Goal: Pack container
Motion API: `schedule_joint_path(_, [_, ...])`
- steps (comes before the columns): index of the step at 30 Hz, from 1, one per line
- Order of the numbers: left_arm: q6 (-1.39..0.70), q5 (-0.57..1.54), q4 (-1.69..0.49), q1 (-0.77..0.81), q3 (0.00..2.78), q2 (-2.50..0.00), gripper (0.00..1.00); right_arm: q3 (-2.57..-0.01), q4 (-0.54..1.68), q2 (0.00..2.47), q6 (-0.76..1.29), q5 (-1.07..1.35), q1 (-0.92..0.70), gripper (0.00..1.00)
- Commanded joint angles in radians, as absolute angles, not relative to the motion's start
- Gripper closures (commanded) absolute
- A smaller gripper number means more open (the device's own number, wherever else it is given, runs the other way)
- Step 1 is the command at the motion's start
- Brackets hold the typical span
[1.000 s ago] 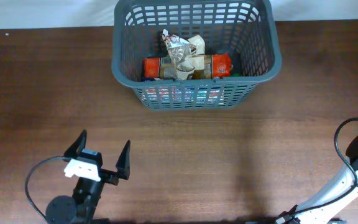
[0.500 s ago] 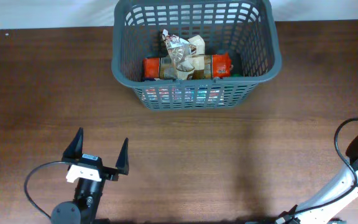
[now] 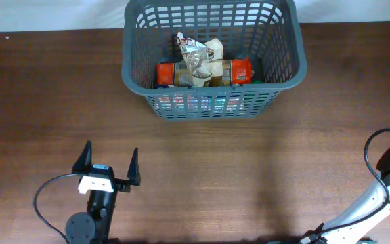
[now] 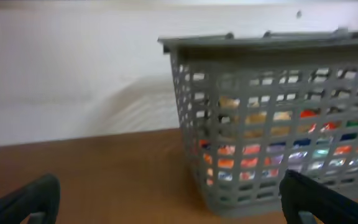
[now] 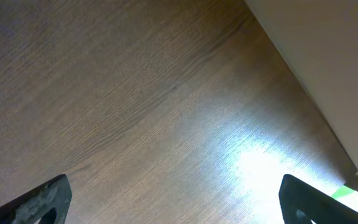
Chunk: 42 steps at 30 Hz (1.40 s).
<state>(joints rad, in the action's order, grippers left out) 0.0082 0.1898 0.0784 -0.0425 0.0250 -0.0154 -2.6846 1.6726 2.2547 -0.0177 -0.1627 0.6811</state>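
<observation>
The container point(image 3: 212, 103), a large dark grey lattice basket, stands at the back middle of the table. It holds an orange packet point(image 3: 232, 70), a crumpled silver wrapper point(image 3: 193, 57) and other items. It also shows in the left wrist view point(image 4: 260, 118), with coloured packets behind the mesh. My left gripper point(image 3: 108, 164) is open and empty near the front left, pointing toward the basket. In its own view its fingertips point(image 4: 27, 200) stand wide apart. My right gripper point(image 5: 173, 199) is open and empty over bare wood; in the overhead view only its arm point(image 3: 388, 183) shows at the right edge.
The brown wooden table point(image 3: 249, 169) runs across the view. Its far edge meets a white wall point(image 4: 73, 74). A black cable point(image 3: 46, 203) loops beside the left arm. The table's edge point(image 5: 303, 93) shows in the right wrist view.
My left gripper has moved down a little, turning to point straight at the basket. The right arm and the basket have not moved.
</observation>
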Motion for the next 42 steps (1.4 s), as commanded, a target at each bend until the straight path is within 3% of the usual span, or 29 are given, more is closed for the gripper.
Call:
schedule_joint_path(1, [0.040,0.117,0.048,-0.049,0.008,-0.005,0.01,-2.682,1.672,2.251,-0.006,-0.161,0.687,0.01])
schedule_joint_path(7, [0.076,0.078,-0.080,-0.049,0.008,-0.005,0.01,-2.682,1.672,2.251,-0.006,-0.161,0.687,0.01])
schedule_joint_path(42, [0.077,0.081,-0.075,-0.049,0.009,-0.005,0.01,-2.682,1.672,2.251,-0.006,-0.161,0.687,0.01])
